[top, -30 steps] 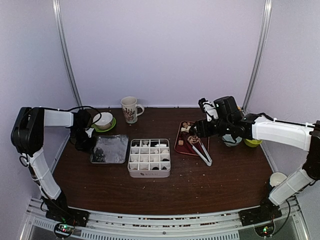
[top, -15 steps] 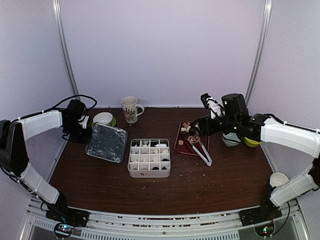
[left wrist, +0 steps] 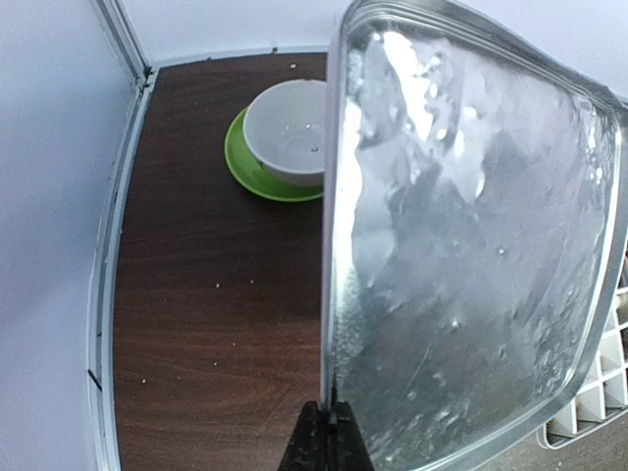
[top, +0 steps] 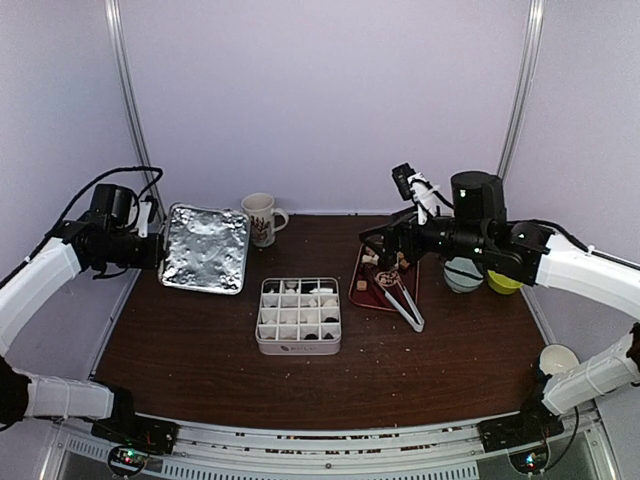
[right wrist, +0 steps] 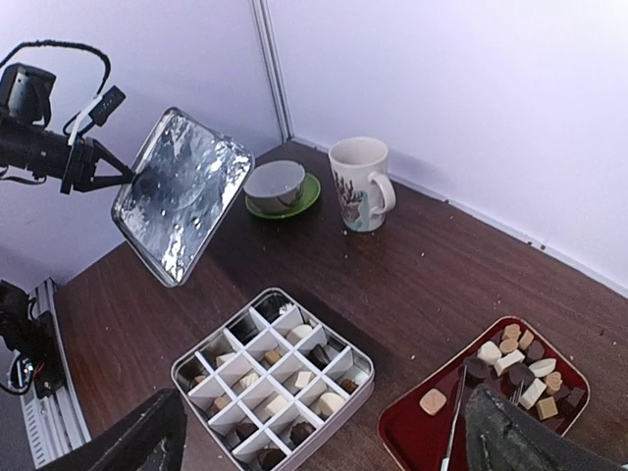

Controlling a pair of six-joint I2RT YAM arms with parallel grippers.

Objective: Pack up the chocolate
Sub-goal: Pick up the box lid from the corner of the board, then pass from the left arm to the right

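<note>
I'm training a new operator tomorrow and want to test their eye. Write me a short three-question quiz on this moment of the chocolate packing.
1. True or false: the shiny silver rectangular lid lies flat on the dark wooden table.
2. How does the left claw stand? A) shut on the lid's edge B) wide open C) out of sight
3. Fill in: the white plastic tongs lie partly on the dark red ____, next to loose brown, tan and white chocolate pieces.

Key
1. False: it is held tilted in the air.
2. A
3. tray
</note>
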